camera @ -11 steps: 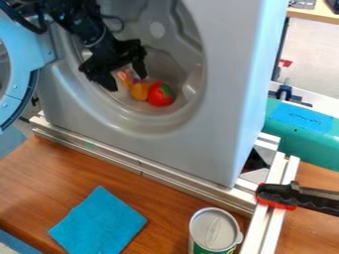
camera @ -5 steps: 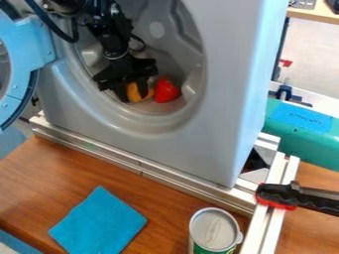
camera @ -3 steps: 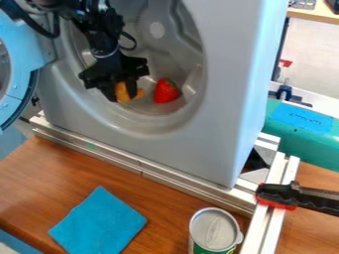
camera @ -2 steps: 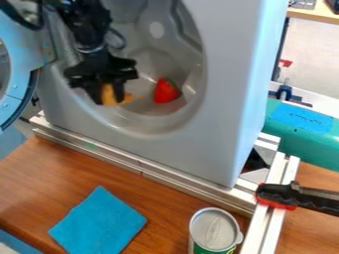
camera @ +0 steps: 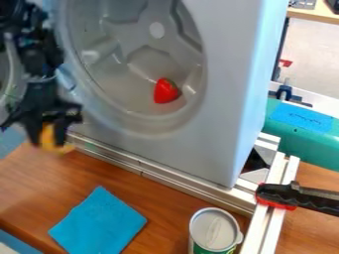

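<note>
At the left, outside the drum opening, the gripper (camera: pixel 47 140) hangs down in front of the washer's lower left edge. It is shut on a yellow-orange object (camera: pixel 49 138), part of which sticks out to the right below the fingers. Inside the grey drum (camera: pixel 136 84) of the toy washing machine lies a red strawberry (camera: pixel 166 91) with a bit of green at its top. A blue cloth (camera: pixel 98 222) is spread on the wooden table (camera: pixel 152 203), and a can (camera: pixel 214 231) stands to its right.
The open washer door (camera: pixel 8 74) is at the left edge, partly behind the arm. Metal rails (camera: pixel 159 176) run along the washer's base. A black and red clamp (camera: pixel 291 197) juts in from the right, and a teal case (camera: pixel 305 134) sits behind.
The gripper has closed on the yellow-orange object and carried it out of the drum, left and down. The strawberry stays in the drum.
</note>
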`<state>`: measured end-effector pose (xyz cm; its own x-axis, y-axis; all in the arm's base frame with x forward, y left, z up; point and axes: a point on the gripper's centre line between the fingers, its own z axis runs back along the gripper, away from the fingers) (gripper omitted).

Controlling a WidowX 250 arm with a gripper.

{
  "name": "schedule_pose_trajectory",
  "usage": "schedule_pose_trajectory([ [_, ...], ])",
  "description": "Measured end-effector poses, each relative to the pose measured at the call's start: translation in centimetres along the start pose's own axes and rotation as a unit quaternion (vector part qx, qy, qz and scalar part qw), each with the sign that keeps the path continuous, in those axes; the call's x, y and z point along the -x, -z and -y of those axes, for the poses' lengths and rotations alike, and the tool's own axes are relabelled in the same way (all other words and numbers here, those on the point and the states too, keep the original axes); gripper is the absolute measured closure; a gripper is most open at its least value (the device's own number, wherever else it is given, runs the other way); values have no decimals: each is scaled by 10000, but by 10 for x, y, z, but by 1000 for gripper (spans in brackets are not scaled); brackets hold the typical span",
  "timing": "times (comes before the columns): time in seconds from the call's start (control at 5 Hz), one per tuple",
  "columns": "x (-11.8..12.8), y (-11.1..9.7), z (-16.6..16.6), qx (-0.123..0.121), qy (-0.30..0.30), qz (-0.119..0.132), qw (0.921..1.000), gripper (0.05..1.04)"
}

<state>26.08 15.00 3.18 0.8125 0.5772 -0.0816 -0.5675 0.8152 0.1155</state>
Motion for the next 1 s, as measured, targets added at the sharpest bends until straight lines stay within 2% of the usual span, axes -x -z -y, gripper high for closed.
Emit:
schedule_pose_trajectory([
  [0.2,11,22,-25,-183,-12,-639,9978,585],
  [0.4,26,48,-38,-479,-50,-1166,9920,585],
  [0.6,33,67,-42,-625,17,-1315,9893,585],
  [0.8,48,84,-43,-691,83,-1211,9902,585],
  [1.0,49,86,-40,-559,327,-457,9968,585],
])
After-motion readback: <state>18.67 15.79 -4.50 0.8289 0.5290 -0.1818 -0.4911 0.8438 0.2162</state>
